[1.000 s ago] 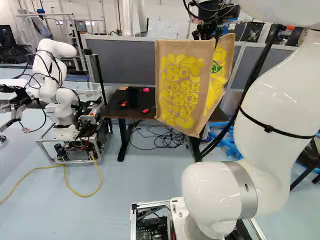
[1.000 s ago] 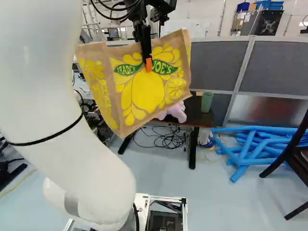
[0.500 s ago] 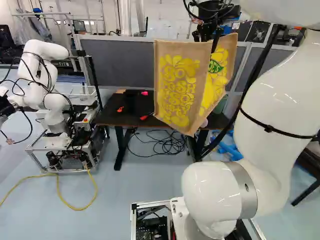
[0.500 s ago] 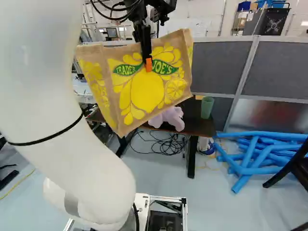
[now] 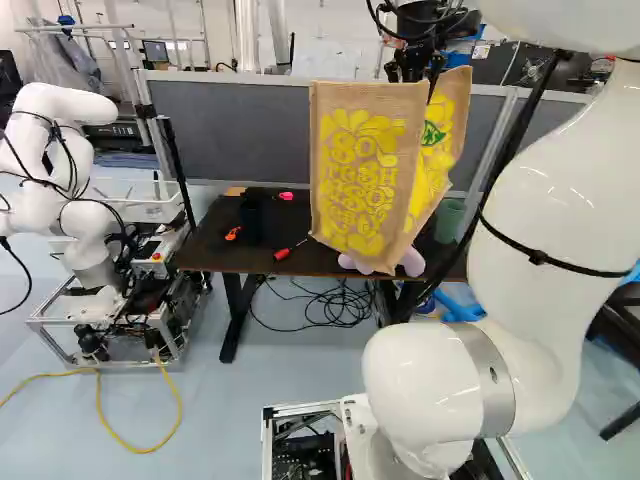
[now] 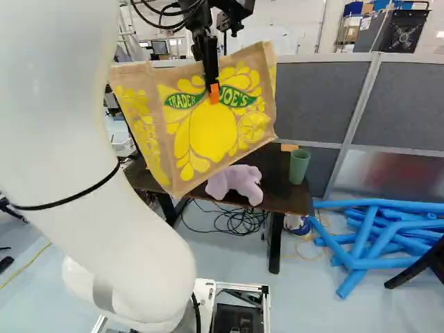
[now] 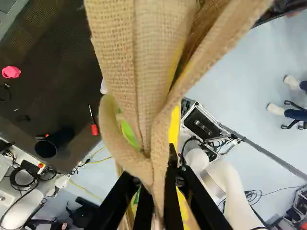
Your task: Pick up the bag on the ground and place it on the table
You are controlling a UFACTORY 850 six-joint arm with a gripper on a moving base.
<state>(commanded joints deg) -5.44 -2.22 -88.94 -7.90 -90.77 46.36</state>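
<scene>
One tan burlap bag (image 6: 211,128) printed in yellow, grasping it with the black, orange-padded, two-fingered end effector (image 6: 214,90). Hanging in the air at twelve o'clock from the base, seen against the dark-topped desk (image 6: 276,170).

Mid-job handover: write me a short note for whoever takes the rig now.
Gripper: the black gripper is shut on the brown burlap bag with yellow print.
Bag: hanging in the air, not set down; whether it is over the dark tabletop is unclear.
On the table: purple plush toy, green cup, red screwdriver.
Done: bag picked up.
Left: place it on the table, release.
</scene>
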